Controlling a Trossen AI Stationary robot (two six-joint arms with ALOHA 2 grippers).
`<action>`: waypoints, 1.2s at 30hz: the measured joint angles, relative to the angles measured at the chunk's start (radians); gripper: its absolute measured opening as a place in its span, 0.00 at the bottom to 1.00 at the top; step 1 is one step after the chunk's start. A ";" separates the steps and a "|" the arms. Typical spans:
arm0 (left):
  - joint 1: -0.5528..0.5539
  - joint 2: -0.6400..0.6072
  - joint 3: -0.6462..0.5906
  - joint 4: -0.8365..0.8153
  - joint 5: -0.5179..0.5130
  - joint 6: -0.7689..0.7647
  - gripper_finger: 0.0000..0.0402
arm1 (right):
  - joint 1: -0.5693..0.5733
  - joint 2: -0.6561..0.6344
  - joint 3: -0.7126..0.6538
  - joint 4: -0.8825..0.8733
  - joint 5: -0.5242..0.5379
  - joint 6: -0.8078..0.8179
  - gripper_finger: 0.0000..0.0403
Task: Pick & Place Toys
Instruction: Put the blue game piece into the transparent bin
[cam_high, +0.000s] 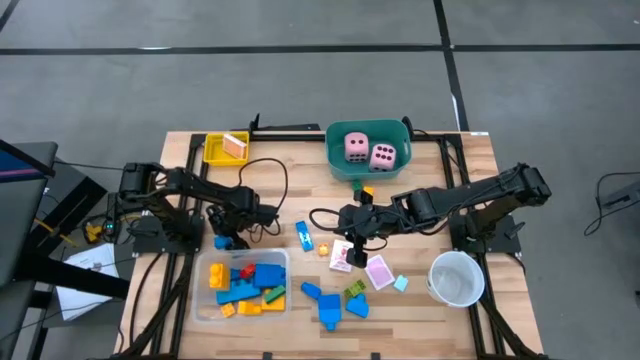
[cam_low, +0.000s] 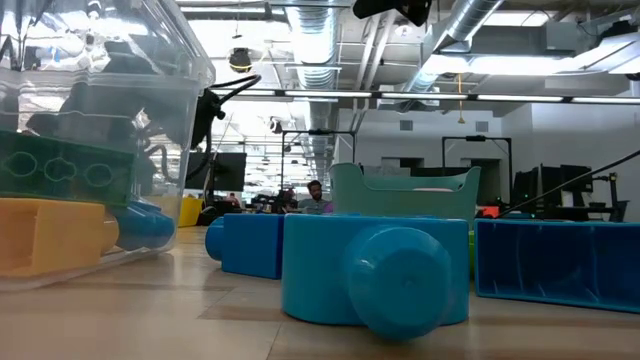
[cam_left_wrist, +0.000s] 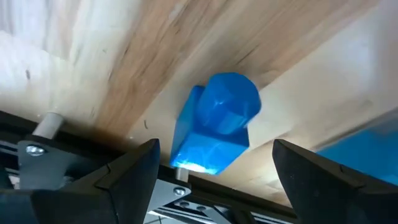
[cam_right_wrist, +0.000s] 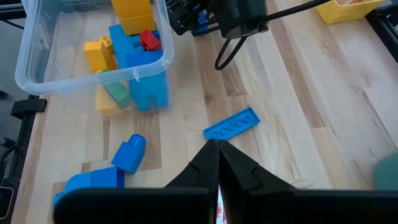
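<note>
Fingers of the left gripper (cam_high: 226, 240) are seen spread wide on either side of a small blue block (cam_left_wrist: 216, 123), which lies on the bare bench (cam_high: 470, 160) between them, untouched; this gripper is lowered near the bench's left edge, just behind the clear tray (cam_high: 207, 296); fingers of the right gripper (cam_high: 352, 222) are pressed together with nothing between them, and this gripper is held over the middle of the bench, in front of the teal tub (cam_high: 400, 170); two pink dice (cam_high: 368, 150) with dark dots are seen side by side in the tub at the back edge; blue, yellow-orange, red and green blocks (cam_high: 247, 283) are piled in the clear tray at the front left corner; a flat blue plate (cam_right_wrist: 231, 124) lies beside the closed fingers; loose blue blocks (cam_high: 326, 303) and a green one (cam_high: 355, 290) are scattered near the front edge; pink-white cards (cam_high: 378, 271) lie just right of centre; a yellow tray (cam_high: 214, 150) sits at the back left, and a white cup (cam_high: 457, 277) near the front right corner.
</note>
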 joint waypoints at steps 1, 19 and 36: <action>0.000 0.000 -0.009 0.007 0.000 0.000 0.76 | 0.000 0.000 0.000 0.000 0.000 0.000 0.00; 0.001 0.000 -0.045 0.049 -0.051 0.046 0.42 | 0.000 0.000 0.000 0.000 0.000 0.000 0.00; 0.075 -0.132 0.013 0.046 -0.167 -0.016 0.32 | 0.000 0.000 0.000 0.000 0.000 -0.010 0.00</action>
